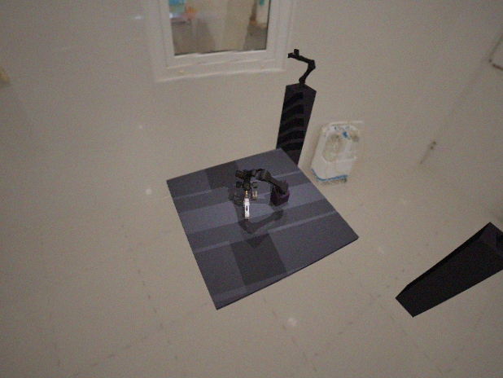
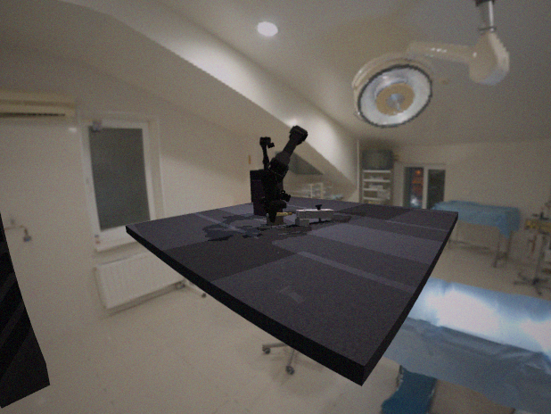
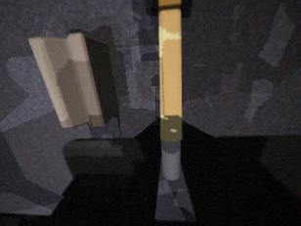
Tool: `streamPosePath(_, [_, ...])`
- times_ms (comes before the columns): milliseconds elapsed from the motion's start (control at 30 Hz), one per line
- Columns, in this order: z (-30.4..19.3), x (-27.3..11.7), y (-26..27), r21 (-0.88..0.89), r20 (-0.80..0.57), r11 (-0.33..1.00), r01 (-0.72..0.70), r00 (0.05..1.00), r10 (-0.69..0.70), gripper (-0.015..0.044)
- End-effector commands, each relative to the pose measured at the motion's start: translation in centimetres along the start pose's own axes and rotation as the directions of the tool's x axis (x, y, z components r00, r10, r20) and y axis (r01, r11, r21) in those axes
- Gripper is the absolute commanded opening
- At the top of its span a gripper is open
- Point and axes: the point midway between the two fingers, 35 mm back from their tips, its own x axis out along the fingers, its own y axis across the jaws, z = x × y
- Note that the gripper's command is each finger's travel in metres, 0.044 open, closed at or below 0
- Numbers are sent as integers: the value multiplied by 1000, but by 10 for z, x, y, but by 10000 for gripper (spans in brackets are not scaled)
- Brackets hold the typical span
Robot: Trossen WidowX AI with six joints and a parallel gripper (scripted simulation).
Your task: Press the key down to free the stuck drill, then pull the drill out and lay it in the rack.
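My gripper (image 1: 246, 187) (image 2: 273, 217) (image 3: 167, 121) is shut on the grey end of the drill, low over the table. The drill (image 1: 247, 193) (image 2: 284, 214) (image 3: 171, 72) is a thin yellow-orange rod with a dark collar near its far end. It points toward the white holder (image 1: 247, 214) (image 2: 308, 214); a small gap seems to part them, and the holder does not show in the wrist view. The dark key (image 2: 318, 206) stands on the holder's top; how far down it is I cannot tell. The beige grooved rack (image 1: 255, 195) (image 2: 278, 220) (image 3: 73, 79) stands beside the drill with an empty groove.
The dark square table (image 1: 309, 224) (image 2: 339, 272) carries all this. The arm's base block (image 1: 280, 198) stands beyond the rack. Dark pillars (image 1: 295, 118) (image 1: 452, 270) stand off the table, one with another small arm (image 1: 311, 65) on top. Patchy shadows cross the table.
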Motion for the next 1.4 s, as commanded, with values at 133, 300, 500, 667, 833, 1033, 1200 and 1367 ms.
streamPosePath(133, [0, -5, 0, -5, -4, 1000, 1, 1000, -1, 0])
streamPosePath(300, [0, -8, 0, -5, -4, 1000, 1, 1000, -1, 0])
streamPosePath(500, [1, -10, 1, -5, -4, 1000, 1, 1000, -1, 0])
streamPosePath(667, [1, -13, 1, -5, -4, 1000, 1, 1000, -1, 0])
streamPosePath(833, [1, -15, 1, -5, -4, 1000, 1, 1000, -1, 0])
streamPosePath(1033, [1, -18, 2, -5, -5, 1000, 1, 1000, -1, 0])
streamPosePath(1200, [1, -20, 2, -5, -5, 1000, 1, 1000, -1, 0])
streamPosePath(1367, [2, -22, 2, -5, -5, 1000, 1, 1000, -1, 0])
